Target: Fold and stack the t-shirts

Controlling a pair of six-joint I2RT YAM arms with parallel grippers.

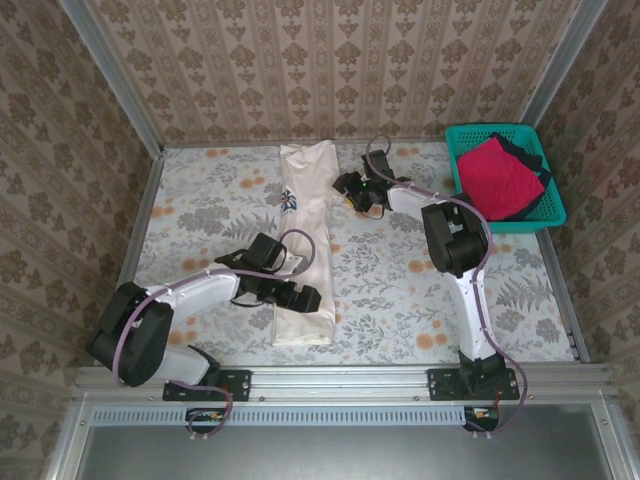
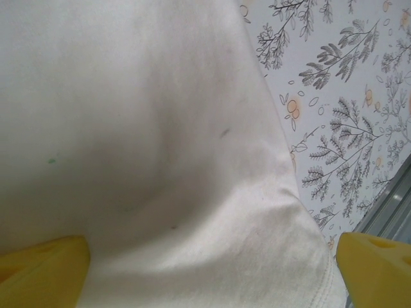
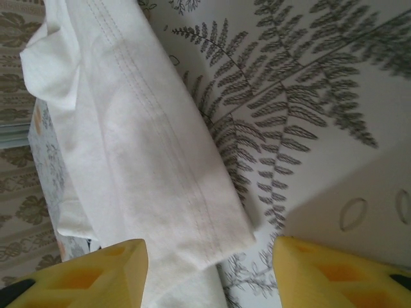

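Note:
A cream-white t-shirt [image 1: 305, 250] lies folded into a long narrow strip down the middle of the table, its blue print nearer the far end. My left gripper [image 1: 300, 298] hovers over the strip's near end, open. In the left wrist view the cloth [image 2: 148, 141] spans the gap between the yellow fingers [image 2: 45, 273], with the left gripper [image 2: 212, 282] wide open. My right gripper [image 1: 348, 190] sits at the strip's far right edge. It [image 3: 212, 269] is open, and a hemmed corner of the shirt [image 3: 141, 154] lies between its jaws, unclamped. A crimson-red t-shirt [image 1: 495, 175] and a dark t-shirt [image 1: 525, 152] lie in the basket.
The teal mesh basket [image 1: 553, 213] stands at the far right corner of the table. The floral tablecloth [image 1: 400, 290] is bare to the right of the strip. Patterned walls enclose the table on three sides.

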